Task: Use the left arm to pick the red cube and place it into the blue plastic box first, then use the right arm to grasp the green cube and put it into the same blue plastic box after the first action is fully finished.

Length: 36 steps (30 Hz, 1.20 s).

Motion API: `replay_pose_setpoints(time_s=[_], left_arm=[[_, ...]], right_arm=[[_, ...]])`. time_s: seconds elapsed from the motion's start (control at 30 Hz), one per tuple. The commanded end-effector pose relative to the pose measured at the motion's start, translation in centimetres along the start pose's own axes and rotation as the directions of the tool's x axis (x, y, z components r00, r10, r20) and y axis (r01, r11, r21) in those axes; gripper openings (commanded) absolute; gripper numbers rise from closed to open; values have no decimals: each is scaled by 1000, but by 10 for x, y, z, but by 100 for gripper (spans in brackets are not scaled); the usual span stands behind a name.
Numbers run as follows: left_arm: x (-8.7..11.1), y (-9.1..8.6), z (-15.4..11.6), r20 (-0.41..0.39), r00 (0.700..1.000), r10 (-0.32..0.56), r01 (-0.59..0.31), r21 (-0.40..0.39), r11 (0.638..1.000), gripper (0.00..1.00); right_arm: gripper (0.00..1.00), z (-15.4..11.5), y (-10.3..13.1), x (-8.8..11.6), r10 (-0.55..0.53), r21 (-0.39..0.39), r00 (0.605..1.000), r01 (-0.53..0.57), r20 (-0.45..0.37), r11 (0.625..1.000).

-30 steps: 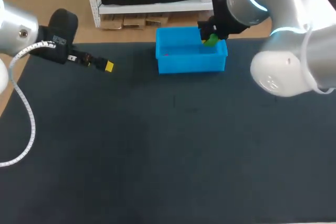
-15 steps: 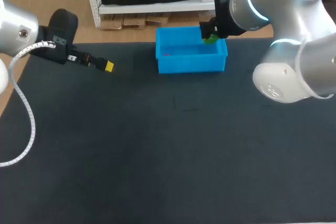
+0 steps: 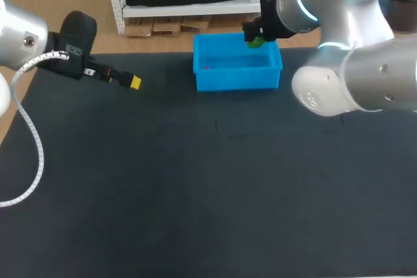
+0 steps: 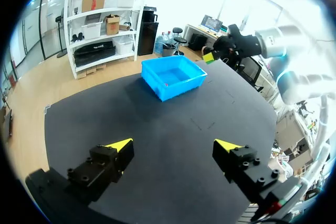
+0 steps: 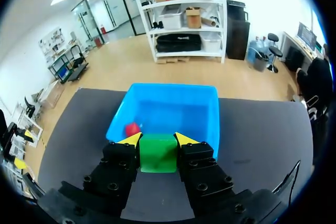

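The right gripper [image 5: 157, 140] was clamped on the green cube [image 5: 157, 154], one yellow-tipped finger pressed to each side, and held it raised over the rim of the blue plastic box [image 5: 212, 121]. The red cube [image 5: 132, 129] lay inside that box, on its floor. The left gripper [image 4: 173, 144] was released, fingers spread wide and holding nothing, above the dark table [image 3: 195, 193] and well apart from the box.
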State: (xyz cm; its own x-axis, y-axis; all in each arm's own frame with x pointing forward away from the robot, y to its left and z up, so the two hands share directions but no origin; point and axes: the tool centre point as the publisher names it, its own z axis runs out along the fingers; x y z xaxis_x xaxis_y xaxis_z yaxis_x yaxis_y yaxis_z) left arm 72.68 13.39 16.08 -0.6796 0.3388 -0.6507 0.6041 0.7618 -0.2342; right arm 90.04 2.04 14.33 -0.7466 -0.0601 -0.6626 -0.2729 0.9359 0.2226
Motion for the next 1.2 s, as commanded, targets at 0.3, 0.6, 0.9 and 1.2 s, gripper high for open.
replay_pose_setpoints(time_s=[0.3,0.6,0.9,1.2], left_arm=[[0,1,1,4,1000,2,-2,5,1000,100],[0,1,1,4,1000,2,-2,5,1000,100],[0,1,1,4,1000,2,-2,5,1000,100],[0,1,1,4,1000,2,-2,5,1000,100]], right_arm=[[0,61,-6,-22,-1,-44,998,-2,-69,999],[0,78,-8,-17,6,-50,996,-11,-93,999],[0,90,-16,-9,18,-32,991,-23,-133,999],[0,99,-19,2,25,-11,983,-27,-180,1000]])
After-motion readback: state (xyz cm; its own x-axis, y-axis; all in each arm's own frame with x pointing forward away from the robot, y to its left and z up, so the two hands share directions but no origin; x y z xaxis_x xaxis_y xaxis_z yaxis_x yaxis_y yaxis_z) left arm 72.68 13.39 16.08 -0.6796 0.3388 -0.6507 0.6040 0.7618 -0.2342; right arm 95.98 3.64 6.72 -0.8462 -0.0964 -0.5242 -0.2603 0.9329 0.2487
